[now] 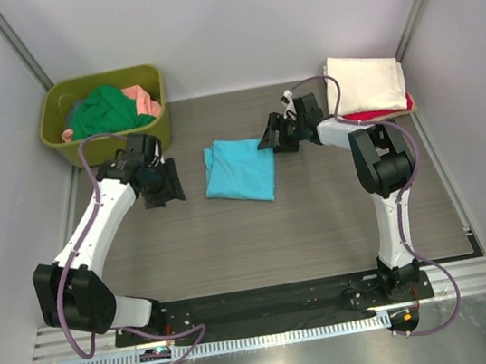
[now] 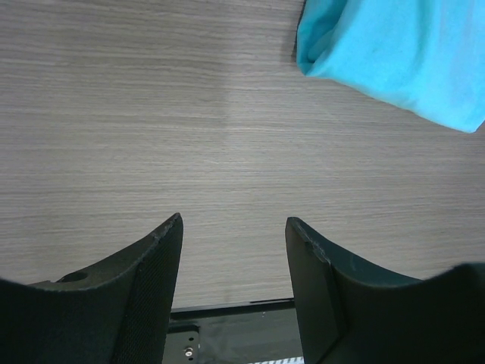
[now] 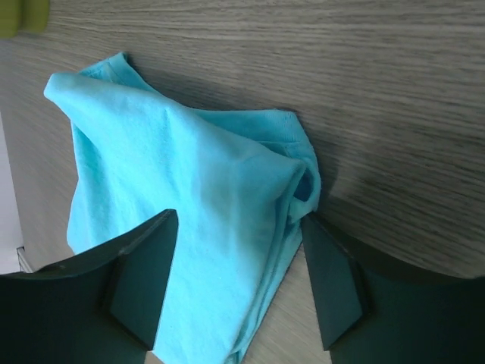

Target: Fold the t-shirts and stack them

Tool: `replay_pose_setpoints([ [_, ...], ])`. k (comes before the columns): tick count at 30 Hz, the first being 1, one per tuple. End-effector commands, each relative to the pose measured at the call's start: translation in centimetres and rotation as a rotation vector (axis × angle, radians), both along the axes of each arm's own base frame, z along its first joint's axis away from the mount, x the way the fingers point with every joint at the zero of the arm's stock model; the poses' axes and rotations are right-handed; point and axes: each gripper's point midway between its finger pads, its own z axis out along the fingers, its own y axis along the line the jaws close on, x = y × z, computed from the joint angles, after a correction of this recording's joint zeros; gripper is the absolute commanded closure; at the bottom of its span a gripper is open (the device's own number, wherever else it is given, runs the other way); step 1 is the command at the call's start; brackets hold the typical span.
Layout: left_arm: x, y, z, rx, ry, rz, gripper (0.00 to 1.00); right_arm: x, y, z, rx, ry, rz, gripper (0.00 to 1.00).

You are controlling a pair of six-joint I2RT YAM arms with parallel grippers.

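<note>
1. Top view: the folded turquoise t-shirt (image 1: 239, 171) lies flat mid-desk, nearer the far edge. The olive tub (image 1: 52, 130) in the far left corner holds a green shirt (image 1: 104, 109) and a salmon shirt (image 1: 148, 101). A cream shirt (image 1: 365, 81) lies on a red shirt (image 1: 401, 109) in the far right corner.
2. Left wrist: the left gripper (image 2: 235, 220) is partly open over bare desk (image 2: 167, 114), holding nothing. The turquoise shirt is well apart from it.
3. Right wrist: the right gripper (image 3: 239, 220) gapes above the shirt's rumpled folded edge, and its fingers (image 3: 144, 265) have not pinched the cloth.
</note>
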Motion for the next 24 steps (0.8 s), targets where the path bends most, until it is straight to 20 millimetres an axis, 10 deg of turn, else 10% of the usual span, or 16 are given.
replay_pose_setpoints([
  [1,1.3,0.4,1.0,0.01,-0.083,-0.014,0.42,-2.6,-0.7,-5.7,-0.027,0.117,-0.016,0.3],
  [9,1.0,0.9,0.6,0.012,-0.074,-0.011,0.42,-5.3,0.0,-6.9,0.062,0.139,0.005,0.52],
  [17,0.8,1.1,0.3,0.021,-0.072,-0.01,0.43,-6.0,1.0,-6.4,0.137,0.128,0.043,0.99],
  [24,0.7,0.7,0.6,-0.001,-0.084,-0.015,0.43,-5.3,0.1,-0.6,0.036,0.057,0.121,0.99],
])
